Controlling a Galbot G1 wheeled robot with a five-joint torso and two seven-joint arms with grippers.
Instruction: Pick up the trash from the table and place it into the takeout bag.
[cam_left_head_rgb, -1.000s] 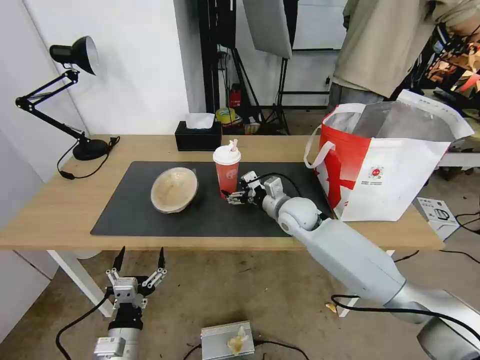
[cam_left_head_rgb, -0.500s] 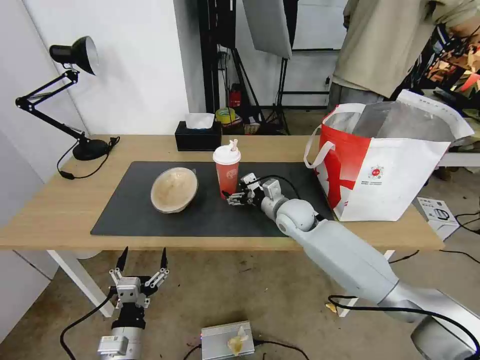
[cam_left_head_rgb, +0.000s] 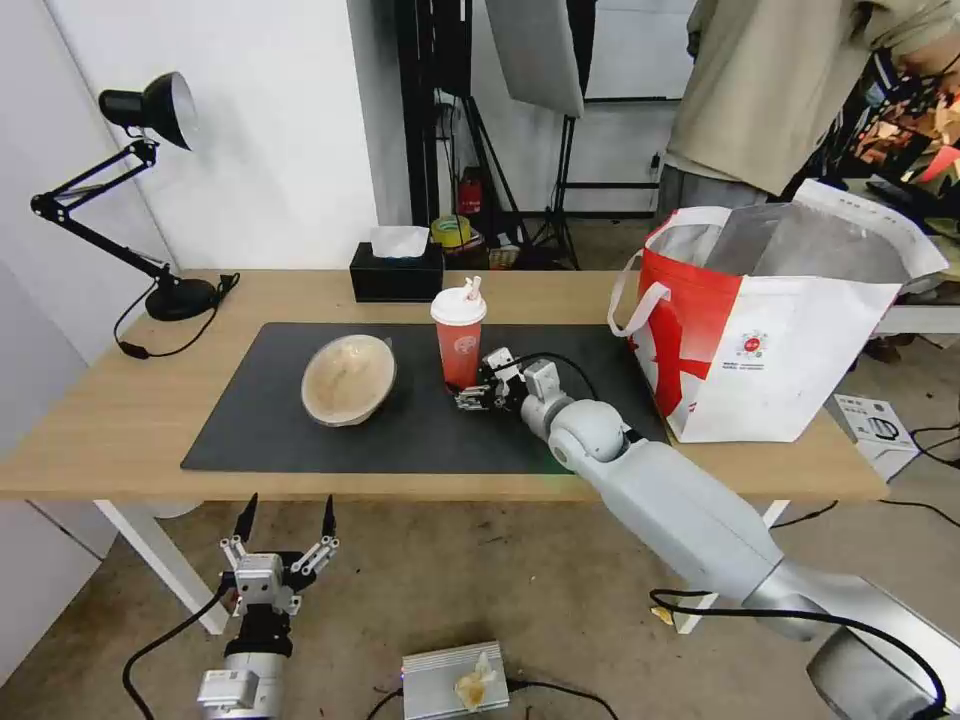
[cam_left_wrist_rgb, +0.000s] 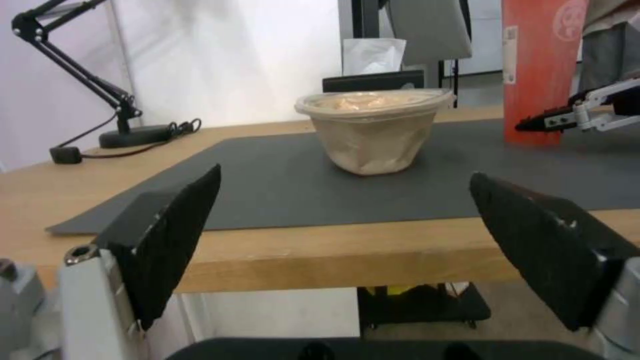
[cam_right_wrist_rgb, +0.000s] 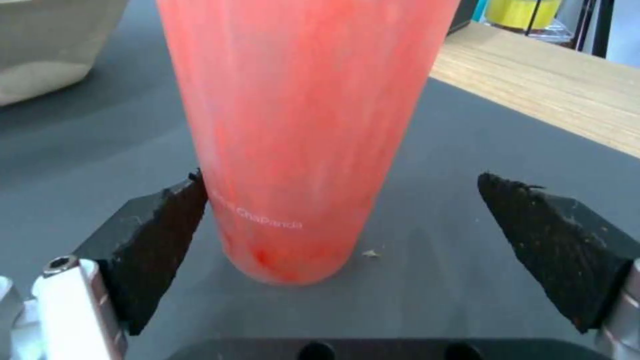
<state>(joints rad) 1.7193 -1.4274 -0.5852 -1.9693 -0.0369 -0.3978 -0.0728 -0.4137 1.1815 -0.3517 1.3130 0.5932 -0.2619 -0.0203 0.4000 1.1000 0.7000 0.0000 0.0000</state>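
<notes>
I have the right gripper (cam_left_head_rgb: 468, 397) low on the large dark grey mat (cam_left_head_rgb: 300, 440), its black fingers (cam_right_wrist_rgb: 153, 240) spread wide — one pad looks to touch the foot of the red paper cup with white lid and straw (cam_left_head_rgb: 459, 336), the other stands well clear. In the right wrist view the cup (cam_right_wrist_rgb: 300, 125) stands upright between them, its top cut off. The beige paper-pulp bowl (cam_left_head_rgb: 348, 378) sits on the mat beside the cup, tilted in the head view. The white-and-red takeout bag with silver foil lining (cam_left_head_rgb: 770, 330) stands open at the right end of the light-wood table (cam_left_head_rgb: 100, 430) — what lies inside I cannot make out. My left gripper (cam_left_head_rgb: 283, 533) is held level in front of the near table edge, at about table-top height, fingers apart.
</notes>
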